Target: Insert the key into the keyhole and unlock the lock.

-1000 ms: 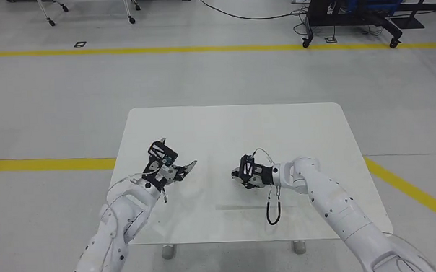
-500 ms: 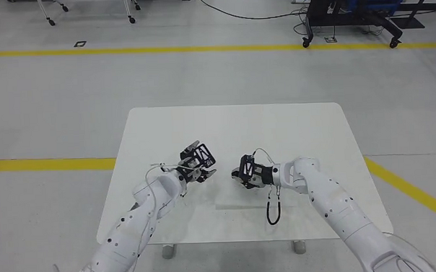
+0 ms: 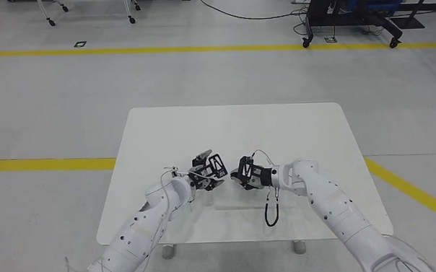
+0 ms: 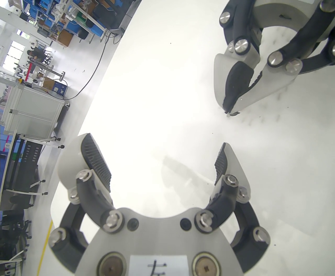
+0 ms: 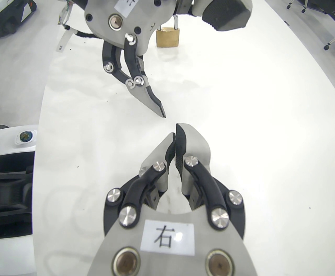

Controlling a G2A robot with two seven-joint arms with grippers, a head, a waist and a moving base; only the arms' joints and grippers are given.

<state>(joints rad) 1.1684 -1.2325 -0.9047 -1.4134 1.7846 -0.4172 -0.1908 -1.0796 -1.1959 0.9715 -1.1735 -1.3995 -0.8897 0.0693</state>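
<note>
Left claw: the left claw [image 4: 155, 143] is released, jaws spread wide with nothing between them. It hangs low over the table [image 3: 290, 126], tips toward the right claw and just short of it.
Right claw: the right claw [image 5: 174, 129] is clenched, jaws pressed together. It faces the left claw, nearly tip to tip.
Key: not plainly made out. A pale sliver [image 4: 231, 114] pokes from the right claw's tips and is probably the key's blade, but whether the key is pinched there cannot be told.
Padlock: the brass padlock [image 5: 167, 37] sits on the table beyond the left claw as seen from the right claw. It is behind the left claw's body, not between its jaws.
Step in hand: likely bringing the two claws together before the key meets the keyhole. The lock is not yet held.
How to do it well: turn the left claw back to the padlock and grip the brass body across its flat faces. Leave the keyhole end bare and facing the right claw. Keep the right claw clenched, line the blade up with the slot, then push straight in.
Risk: a loose padlock would slide away from the push, and a skewed blade could jam or slip out of the right claw.
</note>
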